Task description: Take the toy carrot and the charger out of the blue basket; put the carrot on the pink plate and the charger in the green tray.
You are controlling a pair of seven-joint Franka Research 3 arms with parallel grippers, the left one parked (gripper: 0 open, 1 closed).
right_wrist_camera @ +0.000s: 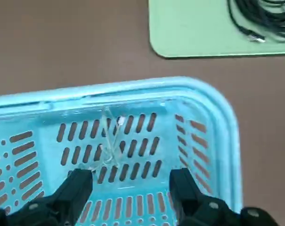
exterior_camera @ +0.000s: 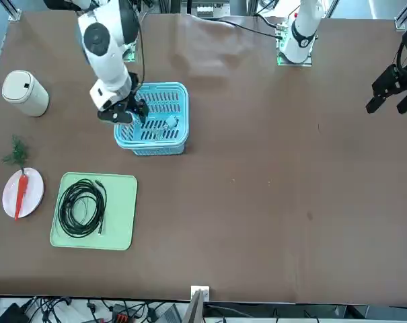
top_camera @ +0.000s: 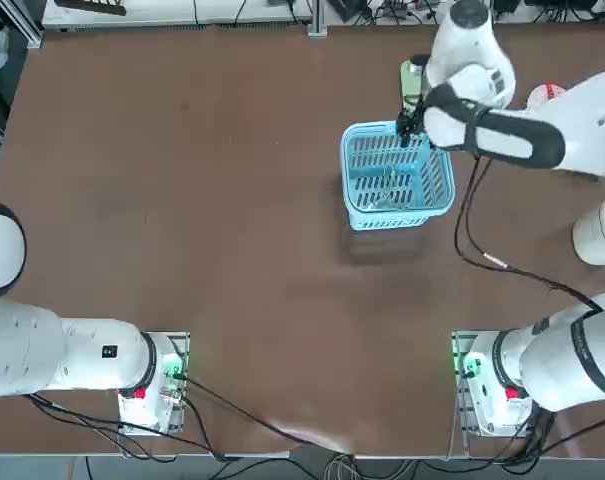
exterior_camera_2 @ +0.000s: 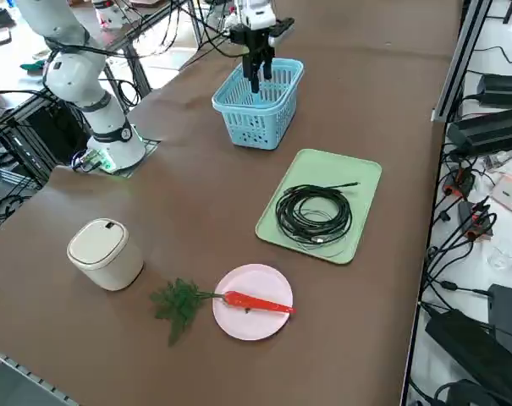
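From the raised camera at the robot's right side, nearest lies the toy carrot [exterior_camera_2: 257,302] across the pink plate [exterior_camera_2: 249,330], its leafy tuft spilling off the rim onto the worktop [exterior_camera_2: 179,203]. A white cylindrical bin [exterior_camera_2: 105,253] stands just beyond, apart from the plate. Further on, the green tray [exterior_camera_2: 360,182] holds the charger [exterior_camera_2: 313,214], a coiled black cable. Farthest, the blue basket [exterior_camera_2: 260,110] sits with the right gripper [exterior_camera_2: 256,83] hanging at its rim, jaws released and spread, grasping nothing. Something small, thin and pale shows on the slatted floor.
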